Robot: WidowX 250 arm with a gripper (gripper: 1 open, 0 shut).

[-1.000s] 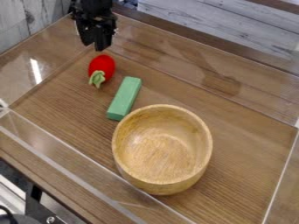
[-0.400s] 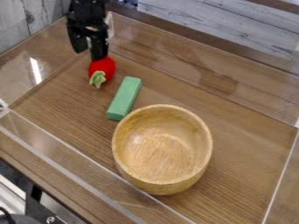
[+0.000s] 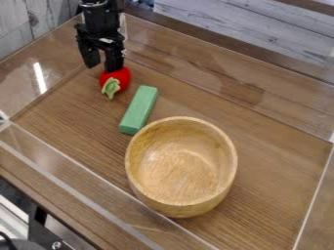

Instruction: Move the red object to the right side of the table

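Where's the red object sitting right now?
The red object lies at the table's upper left in the camera view, directly beneath the open end effector and just up-left of the green block.

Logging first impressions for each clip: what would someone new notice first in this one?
Probably the big round wooden bowl in the foreground, empty and pale against the brown table. Next, the black gripper at the far left, pointing down with jaws open just over the small red object. A green block lies between fruit and bowl.
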